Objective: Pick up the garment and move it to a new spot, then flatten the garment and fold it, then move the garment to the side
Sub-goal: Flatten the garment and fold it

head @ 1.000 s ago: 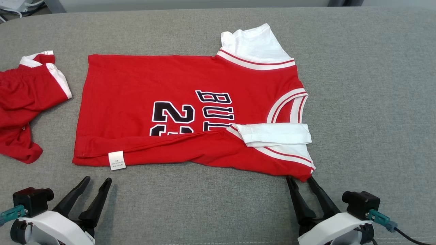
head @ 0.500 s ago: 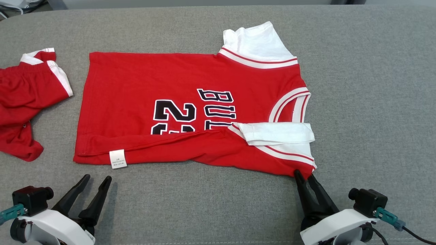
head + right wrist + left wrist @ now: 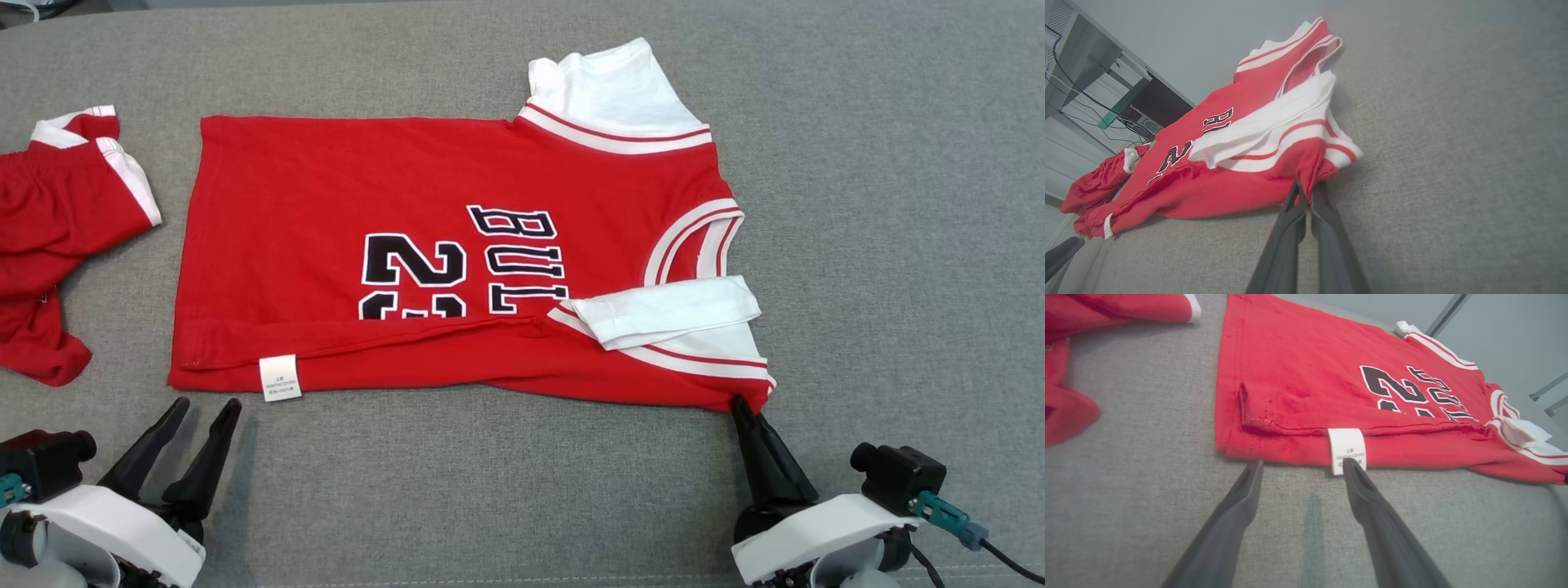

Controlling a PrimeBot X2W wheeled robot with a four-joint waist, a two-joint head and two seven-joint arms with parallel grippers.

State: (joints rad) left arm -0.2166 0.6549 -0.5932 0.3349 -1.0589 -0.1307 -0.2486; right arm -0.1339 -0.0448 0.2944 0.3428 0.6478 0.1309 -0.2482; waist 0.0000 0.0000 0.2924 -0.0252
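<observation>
The garment is a red jersey with black lettering and white trim, lying flat on the grey surface with its near edge folded over. My right gripper is shut on its near right corner, where the red cloth is pinched between the fingertips in the right wrist view. My left gripper stands open just short of the near left hem. In the left wrist view the left gripper has one fingertip just short of the white label and nothing between its fingers.
A second red piece with white trim lies crumpled at the far left, apart from the jersey. The grey padded surface stretches bare to the right. Desk legs and cables stand beyond the far edge.
My right gripper has moved forward to the jersey's near right corner and closed on it. The left gripper has stayed open. The head view has shifted slightly.
</observation>
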